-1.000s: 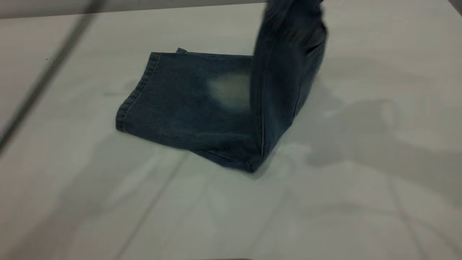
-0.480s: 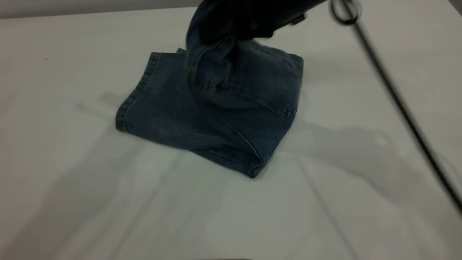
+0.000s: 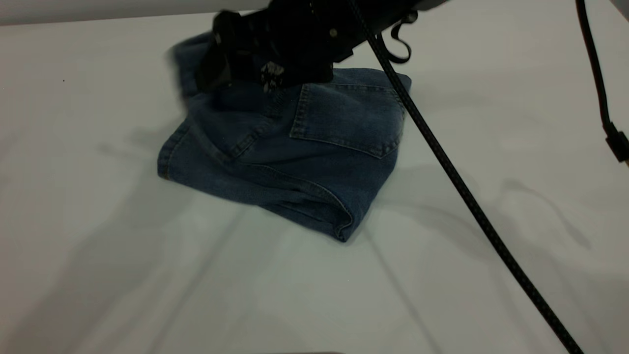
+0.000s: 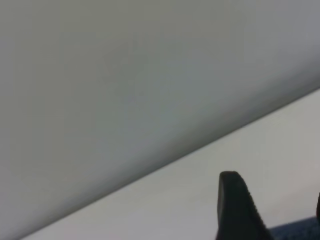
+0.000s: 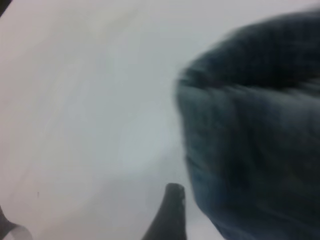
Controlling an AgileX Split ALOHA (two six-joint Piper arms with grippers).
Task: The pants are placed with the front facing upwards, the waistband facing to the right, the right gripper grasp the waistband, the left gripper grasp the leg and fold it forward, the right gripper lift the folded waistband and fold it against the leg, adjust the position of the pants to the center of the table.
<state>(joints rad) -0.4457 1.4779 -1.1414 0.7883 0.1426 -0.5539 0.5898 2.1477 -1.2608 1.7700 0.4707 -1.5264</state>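
Observation:
The blue denim pants lie folded double on the white table, back pocket up, the fold at the right. My right gripper hovers low over their far left end. The waistband bunches just past its tip, raised off the leg below and blurred. In the right wrist view the denim fills one side close to the camera. My left gripper is outside the exterior view; its wrist view shows it open over bare table, with a strip of denim at the frame edge.
A black cable from the right arm slants across the pants' right side and down over the table. Another cable hangs at the far right. The table's back edge runs just behind the pants.
The right gripper swung from high on the right down to the left, carrying the waistband over the leg. The pale knee patch is now covered and the back pocket faces up.

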